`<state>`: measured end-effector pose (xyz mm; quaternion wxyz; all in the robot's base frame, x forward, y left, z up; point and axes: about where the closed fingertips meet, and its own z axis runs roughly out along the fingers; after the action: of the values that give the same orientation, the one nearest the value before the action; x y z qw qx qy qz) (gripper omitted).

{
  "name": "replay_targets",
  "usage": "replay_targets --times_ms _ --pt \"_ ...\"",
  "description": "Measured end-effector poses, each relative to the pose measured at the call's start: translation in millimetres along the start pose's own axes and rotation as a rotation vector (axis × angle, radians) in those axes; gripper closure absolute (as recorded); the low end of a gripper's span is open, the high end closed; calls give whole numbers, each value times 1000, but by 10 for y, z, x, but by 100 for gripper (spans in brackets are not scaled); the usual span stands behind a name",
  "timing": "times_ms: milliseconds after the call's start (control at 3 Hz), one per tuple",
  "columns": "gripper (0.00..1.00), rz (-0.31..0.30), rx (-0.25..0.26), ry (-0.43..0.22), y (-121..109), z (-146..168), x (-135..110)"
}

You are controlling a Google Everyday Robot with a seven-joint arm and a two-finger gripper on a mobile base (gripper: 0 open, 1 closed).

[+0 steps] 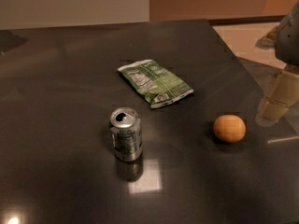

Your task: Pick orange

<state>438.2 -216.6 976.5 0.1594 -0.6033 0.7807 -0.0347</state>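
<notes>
orange lying free on the table, tool hanging off to its right

the orange (229, 128) is resting on the dark, glossy table (56, 78), toward the right side and in the nearer half of the view. it is lying alone and touching nothing else, with soft light catching its dull skin and a faint shadow pooling under it.

the tool (273, 104) is hanging at the right edge of the view, near the table's right edge. it is sitting just beside the orange, on its right and a little farther back, and is not touching the fruit. its pale beige lower part is pointing downward under a grey body that is running out of the view at the top right corner. whether the tool is standing apart or together cannot be told from here.

a soda can (125, 134) is standing upright well to the left of the orange, with its opened top facing up and its reflection showing on the table in front of it. a green chip bag (155, 82) is lying flat farther back, apart from both the can and the orange.
</notes>
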Motion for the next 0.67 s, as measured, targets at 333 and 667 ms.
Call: replay_targets --times_ms 333,667 --pt "0 0 0 0 0 0 0" --pt "0 -6 -20 -10 7 97 45"
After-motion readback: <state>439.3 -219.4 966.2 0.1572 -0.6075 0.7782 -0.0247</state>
